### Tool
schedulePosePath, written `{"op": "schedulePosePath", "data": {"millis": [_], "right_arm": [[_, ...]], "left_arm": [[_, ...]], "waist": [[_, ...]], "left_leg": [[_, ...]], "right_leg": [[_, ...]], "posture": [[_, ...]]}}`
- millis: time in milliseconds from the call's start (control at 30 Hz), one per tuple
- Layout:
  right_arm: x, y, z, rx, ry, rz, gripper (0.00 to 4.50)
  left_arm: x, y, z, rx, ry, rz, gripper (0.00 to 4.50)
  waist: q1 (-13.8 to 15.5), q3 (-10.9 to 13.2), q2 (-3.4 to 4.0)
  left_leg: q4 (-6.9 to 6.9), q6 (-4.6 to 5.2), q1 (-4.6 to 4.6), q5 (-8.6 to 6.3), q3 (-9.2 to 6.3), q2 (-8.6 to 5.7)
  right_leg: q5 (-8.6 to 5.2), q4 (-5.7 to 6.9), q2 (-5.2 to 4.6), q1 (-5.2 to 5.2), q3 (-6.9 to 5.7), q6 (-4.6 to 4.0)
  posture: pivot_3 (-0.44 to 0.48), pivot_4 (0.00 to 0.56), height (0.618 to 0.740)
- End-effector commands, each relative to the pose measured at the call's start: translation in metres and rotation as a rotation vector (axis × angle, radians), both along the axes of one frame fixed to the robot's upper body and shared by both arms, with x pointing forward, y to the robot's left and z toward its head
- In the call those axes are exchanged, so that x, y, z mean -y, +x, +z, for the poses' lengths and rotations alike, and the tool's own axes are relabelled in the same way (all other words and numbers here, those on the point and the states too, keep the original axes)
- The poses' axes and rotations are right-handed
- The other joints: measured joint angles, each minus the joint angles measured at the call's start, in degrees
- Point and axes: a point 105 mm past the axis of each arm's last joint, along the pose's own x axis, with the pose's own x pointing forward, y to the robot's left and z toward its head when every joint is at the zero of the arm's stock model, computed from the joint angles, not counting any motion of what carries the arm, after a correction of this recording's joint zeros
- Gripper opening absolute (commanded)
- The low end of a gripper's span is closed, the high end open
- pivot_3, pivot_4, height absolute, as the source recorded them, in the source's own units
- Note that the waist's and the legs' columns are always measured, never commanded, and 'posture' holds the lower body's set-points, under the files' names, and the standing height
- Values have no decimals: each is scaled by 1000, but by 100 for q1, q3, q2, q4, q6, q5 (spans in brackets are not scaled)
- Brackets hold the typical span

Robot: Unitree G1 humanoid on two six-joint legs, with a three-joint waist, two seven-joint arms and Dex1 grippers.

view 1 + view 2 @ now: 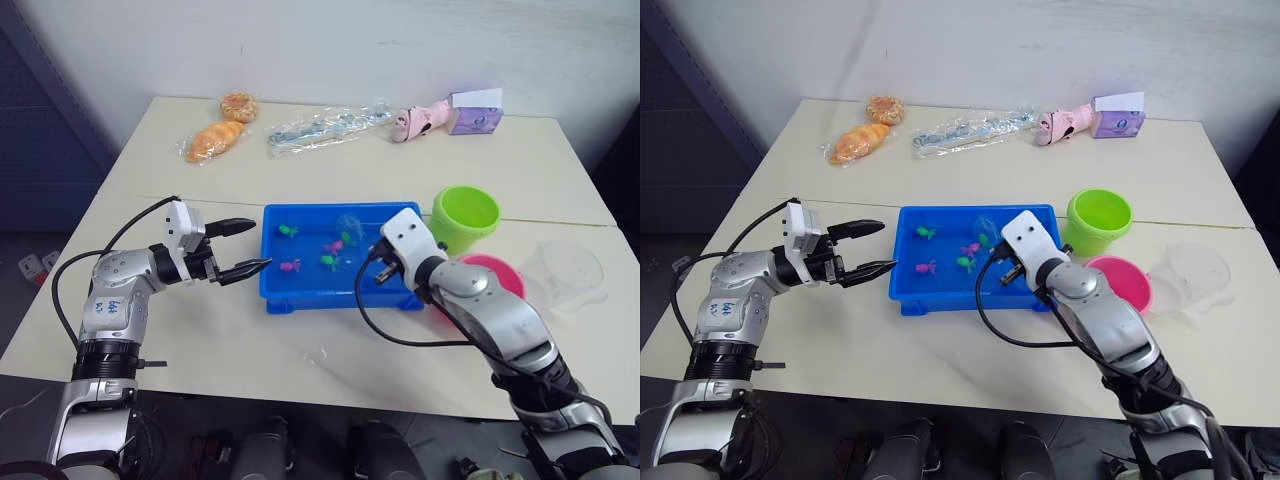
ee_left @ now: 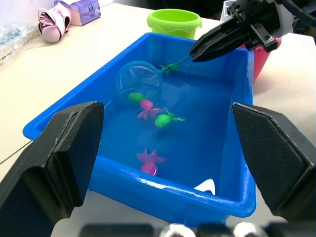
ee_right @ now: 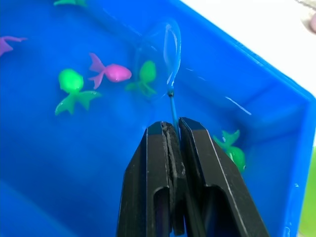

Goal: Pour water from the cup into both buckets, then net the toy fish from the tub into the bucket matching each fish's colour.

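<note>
The right gripper (image 3: 174, 129) is clamped on the net's (image 3: 160, 59) thin handle; the hoop is in the tub (image 1: 300, 297) beside a green fish (image 3: 144, 76). The net is judged light and flexible: hold the handle. The left gripper (image 1: 243, 247) hangs spread left of the tub. Pink and green fish lie in the water. The green bucket (image 1: 465, 217) and pink bucket (image 1: 1123, 282) stand right.

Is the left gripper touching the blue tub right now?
Apart. In the left eye view the open left gripper hangs beside the tub.
</note>
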Motion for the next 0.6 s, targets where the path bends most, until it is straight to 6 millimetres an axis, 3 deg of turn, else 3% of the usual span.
{"op": "schedulePosePath", "data": {"millis": [33,233,600], "right_arm": [[-4,0,9,32,4,22,0],[-13,-6,7,-84,150,32,0],[-16,-10,7,-187,259,7,0]], "left_arm": [[1,-3,9,38,-1,-10,4461],[1,-3,8,34,1,-9,4461],[1,-3,6,31,-1,-8,4461]], "waist": [[-9,0,0],[-63,0,0],[-75,0,0]], "left_leg": [[0,0,0,0,0,0],[-3,-1,0,1,-2,0],[-10,-2,1,0,-1,0]], "right_leg": [[0,0,0,0,0,0],[0,1,0,0,-1,0],[0,-1,0,-3,1,0]], "posture": [[0,150,740],[0,150,740],[0,150,740]]}}
